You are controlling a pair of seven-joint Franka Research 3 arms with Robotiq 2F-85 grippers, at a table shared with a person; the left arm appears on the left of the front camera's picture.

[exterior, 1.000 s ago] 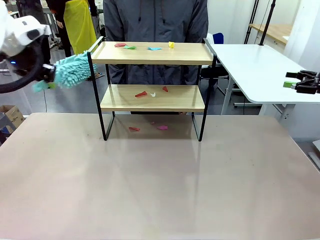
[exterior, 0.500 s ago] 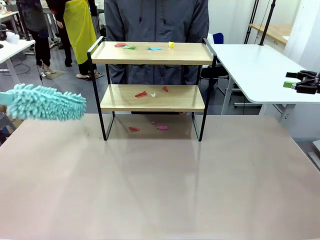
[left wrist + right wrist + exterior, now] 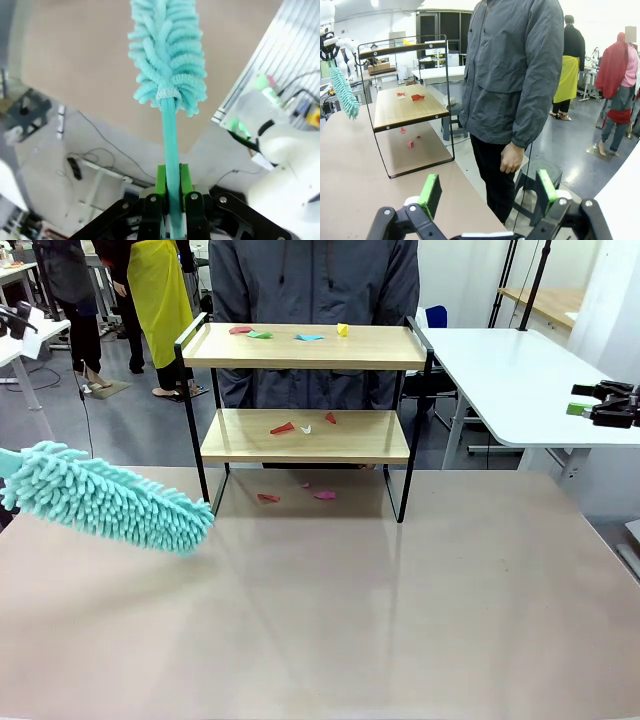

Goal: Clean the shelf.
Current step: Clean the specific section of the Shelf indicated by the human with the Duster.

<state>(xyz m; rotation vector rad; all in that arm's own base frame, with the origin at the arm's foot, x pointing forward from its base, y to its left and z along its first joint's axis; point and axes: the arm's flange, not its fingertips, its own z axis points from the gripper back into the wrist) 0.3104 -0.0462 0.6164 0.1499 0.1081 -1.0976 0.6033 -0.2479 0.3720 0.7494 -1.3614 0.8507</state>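
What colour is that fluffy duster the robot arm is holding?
Turquoise, handle included; the duster shows best in the left wrist view, clamped in the left gripper.

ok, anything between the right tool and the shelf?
No, just bare tabletop between the right tool and the shelf, in the right wrist view.

The duster (image 3: 110,502) is shaggy cloth, the shelf (image 3: 370,346) matt wood and black metal.

shelf (image 3: 240,440) front open, paper scraps (image 3: 283,428) lying on it, person (image 3: 315,280) close behind
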